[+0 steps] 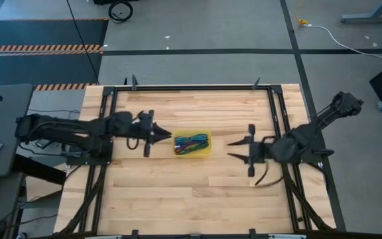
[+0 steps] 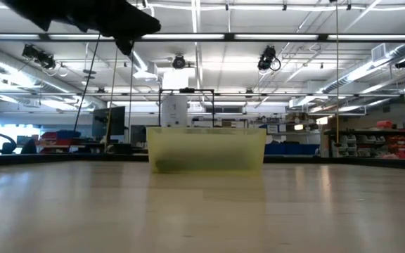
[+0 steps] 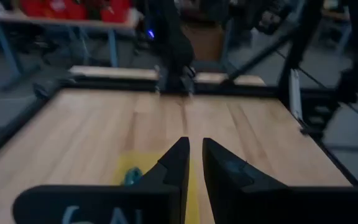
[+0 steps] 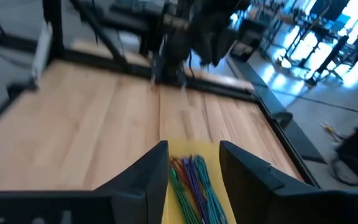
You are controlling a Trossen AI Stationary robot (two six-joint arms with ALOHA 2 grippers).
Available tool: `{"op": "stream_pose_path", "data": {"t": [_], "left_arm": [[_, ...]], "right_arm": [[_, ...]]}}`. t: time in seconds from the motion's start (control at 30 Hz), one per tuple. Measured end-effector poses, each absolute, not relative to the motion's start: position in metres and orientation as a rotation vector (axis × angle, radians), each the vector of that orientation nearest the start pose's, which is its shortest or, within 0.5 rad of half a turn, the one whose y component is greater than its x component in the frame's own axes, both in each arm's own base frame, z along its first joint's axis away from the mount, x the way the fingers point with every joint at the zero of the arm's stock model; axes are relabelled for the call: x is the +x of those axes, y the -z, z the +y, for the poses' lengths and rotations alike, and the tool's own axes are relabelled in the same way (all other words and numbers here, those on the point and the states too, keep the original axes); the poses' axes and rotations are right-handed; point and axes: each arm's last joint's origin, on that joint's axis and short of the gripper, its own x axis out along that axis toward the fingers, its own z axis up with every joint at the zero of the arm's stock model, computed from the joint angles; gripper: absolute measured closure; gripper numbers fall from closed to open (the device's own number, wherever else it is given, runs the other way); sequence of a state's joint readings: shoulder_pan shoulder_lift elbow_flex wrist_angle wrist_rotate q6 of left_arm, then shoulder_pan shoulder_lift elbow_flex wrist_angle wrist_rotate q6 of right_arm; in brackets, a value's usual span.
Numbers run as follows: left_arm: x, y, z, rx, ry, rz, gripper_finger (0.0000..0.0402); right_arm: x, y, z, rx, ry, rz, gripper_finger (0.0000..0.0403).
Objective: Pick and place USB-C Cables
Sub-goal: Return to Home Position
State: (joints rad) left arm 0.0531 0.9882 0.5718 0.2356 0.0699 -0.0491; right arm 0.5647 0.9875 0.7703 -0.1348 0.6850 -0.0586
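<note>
USB-C cables (image 1: 191,143) lie bundled together inside the yellow bin (image 1: 176,153), and from where I stand I can pick out teal, green, blue-purple and reddish strands, lying roughly lengthwise side by side. How many bundles there are I cannot count. The bin sits flat near the middle of the wooden table (image 1: 178,199), inside the black frame (image 1: 191,87) that runs round the tabletop.

On either side of the bin an arm reaches in high over the wood, each pointing at it from its own end. The left gripper (image 1: 170,136) hovers high beside the bin's near edge, apart from it, with its two fingers pressed almost together so that only a thin slit shows between them; nothing is pinched there. The right gripper (image 1: 229,149) is a little farther off on the opposite side, near the bin but clear of it, its fingers partly open with nothing between them. Looking along that arm's own fingers, the cables show in the gap between them.

From table height the bin's translucent yellow wall stands squarely in the centre against the workshop behind, and a dark arm part (image 2: 83,14) hangs above it to one side; which arm that is I cannot tell from there.
</note>
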Motion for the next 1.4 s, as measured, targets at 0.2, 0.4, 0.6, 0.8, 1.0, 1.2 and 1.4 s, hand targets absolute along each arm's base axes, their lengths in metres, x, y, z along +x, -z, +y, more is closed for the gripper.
{"op": "stream_pose_path", "data": {"t": [0.2,0.4,0.6,0.8,1.0,1.2,1.4], "left_arm": [[0.201,-0.238,0.002,-0.047,0.026,0.082,0.0352],[0.174,-0.204,0.005,-0.093,-0.016,-0.037,0.0357],[0.147,-0.200,0.007,-0.108,-0.025,-0.111,0.0395],[0.131,-0.193,0.006,-0.121,-0.029,-0.015,0.0396],[0.123,-0.190,0.002,-0.110,0.001,-0.080,0.0398],[0.119,-0.179,0.003,-0.136,-0.020,-0.110,0.0400],[0.119,-0.181,0.001,-0.133,-0.006,-0.128,0.0399]], "right_arm": [[0.154,-0.284,0.066,-0.192,0.144,0.173,0.0289],[0.129,-0.270,0.046,-0.117,0.188,0.108,0.0377],[0.113,-0.270,0.036,-0.074,0.195,0.051,0.0388],[0.106,-0.259,0.033,-0.077,0.198,0.057,0.0397],[0.093,-0.259,0.027,-0.032,0.187,-0.013,0.0399],[0.083,-0.251,0.024,-0.023,0.095,-0.063,0.0399],[0.074,-0.243,0.021,-0.039,0.039,-0.120,0.0399]]}}
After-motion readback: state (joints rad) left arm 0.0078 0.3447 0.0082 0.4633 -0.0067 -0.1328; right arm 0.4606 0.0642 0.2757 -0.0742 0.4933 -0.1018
